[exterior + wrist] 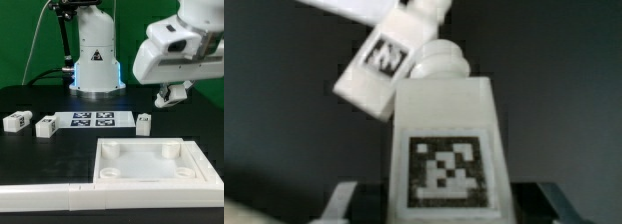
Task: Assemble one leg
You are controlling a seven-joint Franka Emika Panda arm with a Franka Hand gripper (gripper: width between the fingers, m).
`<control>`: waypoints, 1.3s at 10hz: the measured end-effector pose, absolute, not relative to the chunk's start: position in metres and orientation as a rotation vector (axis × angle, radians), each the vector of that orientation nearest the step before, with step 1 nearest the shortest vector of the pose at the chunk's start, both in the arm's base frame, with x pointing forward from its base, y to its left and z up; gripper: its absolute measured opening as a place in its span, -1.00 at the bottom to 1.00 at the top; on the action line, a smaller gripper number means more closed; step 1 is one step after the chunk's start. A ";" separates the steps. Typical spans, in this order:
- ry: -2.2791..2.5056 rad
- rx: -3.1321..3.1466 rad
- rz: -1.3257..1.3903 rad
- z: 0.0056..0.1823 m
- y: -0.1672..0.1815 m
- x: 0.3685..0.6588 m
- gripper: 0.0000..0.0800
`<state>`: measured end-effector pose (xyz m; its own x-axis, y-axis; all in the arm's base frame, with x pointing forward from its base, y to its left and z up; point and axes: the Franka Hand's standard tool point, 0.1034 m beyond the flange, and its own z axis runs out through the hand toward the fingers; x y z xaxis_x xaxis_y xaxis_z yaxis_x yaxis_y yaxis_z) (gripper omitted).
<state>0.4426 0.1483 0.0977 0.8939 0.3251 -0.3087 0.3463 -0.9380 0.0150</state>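
Fingers [163, 97] pinch the leg [446, 130], holding it in the air well above the surface [40, 158], toward its edge on the exterior view's right. In the wrist view the fingertips are mostly cut off, and the leg's tag is clear. Another tagged white part [388, 55] beyond it is hard to identify.

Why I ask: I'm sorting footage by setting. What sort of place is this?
Probably a robotics lab bench: a robot arm on a black table, a marker board of tags, and white legs bearing fiducial tags, one leg held in the end effector.
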 end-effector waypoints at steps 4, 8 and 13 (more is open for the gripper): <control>0.503 3.112 0.038 0.102 0.145 0.492 -0.27; 0.608 3.091 0.474 0.110 0.139 0.525 -0.27; 0.520 3.108 0.490 0.121 0.125 0.553 -0.27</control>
<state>0.5526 0.1253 0.1209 0.8997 0.3101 0.3072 0.3248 -0.9458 0.0034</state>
